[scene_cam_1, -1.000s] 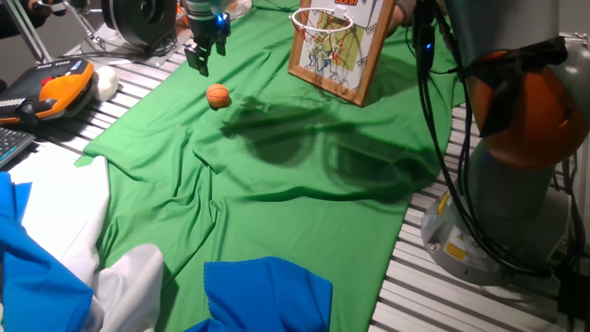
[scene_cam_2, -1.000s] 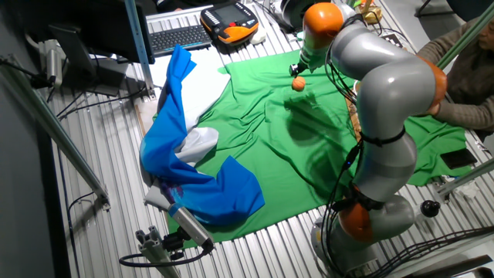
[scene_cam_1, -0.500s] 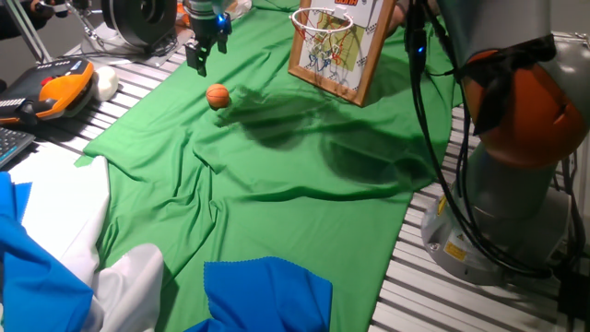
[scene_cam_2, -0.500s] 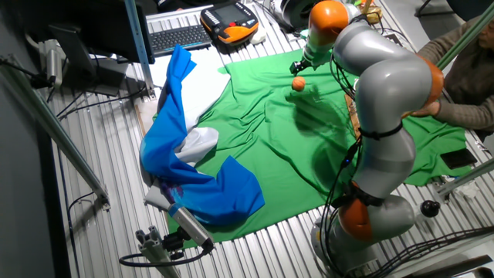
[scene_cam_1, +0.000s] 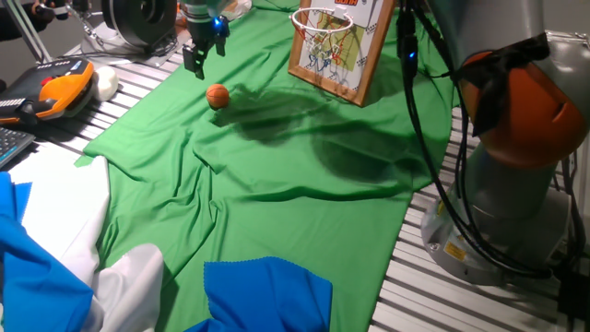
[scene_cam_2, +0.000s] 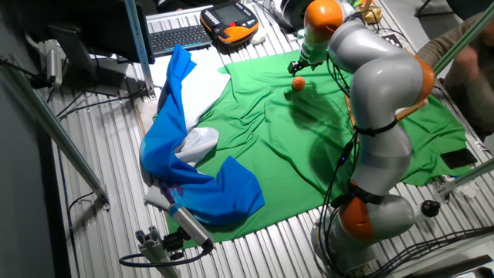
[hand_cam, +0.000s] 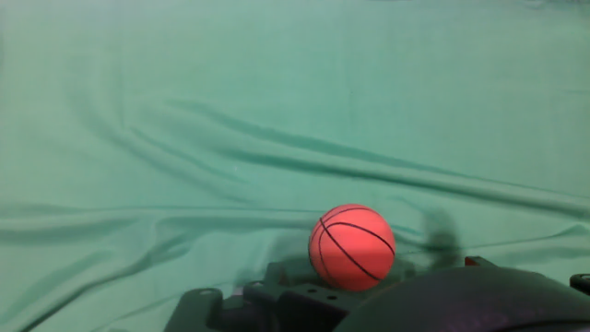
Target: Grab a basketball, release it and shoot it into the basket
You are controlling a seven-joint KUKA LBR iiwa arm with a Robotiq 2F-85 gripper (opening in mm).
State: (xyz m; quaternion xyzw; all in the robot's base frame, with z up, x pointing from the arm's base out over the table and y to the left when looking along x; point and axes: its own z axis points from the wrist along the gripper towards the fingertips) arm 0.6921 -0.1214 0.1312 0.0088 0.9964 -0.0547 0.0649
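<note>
Below my fingers: the basketball (scene_cam_1: 217, 96) lies on the green cloth (scene_cam_1: 277, 175), just beside and below my gripper (scene_cam_1: 195, 63), apart from it.
Gripper: my gripper hangs over the cloth's far edge with nothing between its fingers; the jaws look spread in one fixed view, and the ball lies free of them.
Hand view: the basketball (hand_cam: 352, 247) sits low in the picture, just ahead of my hand's dark body, resting in the folds of the green cloth (hand_cam: 230, 129); thin dark lines cross its orange skin.
Change: against a second ago my gripper has drifted slightly away from the basket and down, from beside the ball toward the cloth's edge; the ball lies where it lay.
Arm: in the other fixed view my elbow has swung, the grey link (scene_cam_2: 378, 77) now leaning differently over the cloth, with my gripper (scene_cam_2: 299, 66) just beyond the basketball (scene_cam_2: 298, 84).
Basket: the basket (scene_cam_1: 324, 26) stands on its wooden-framed backboard (scene_cam_1: 341, 51), well apart from my gripper, off to the ball's far side.
Behind my gripper: an orange-and-black device (scene_cam_1: 57, 88) and a white ball (scene_cam_1: 106, 83) lie off the cloth.
</note>
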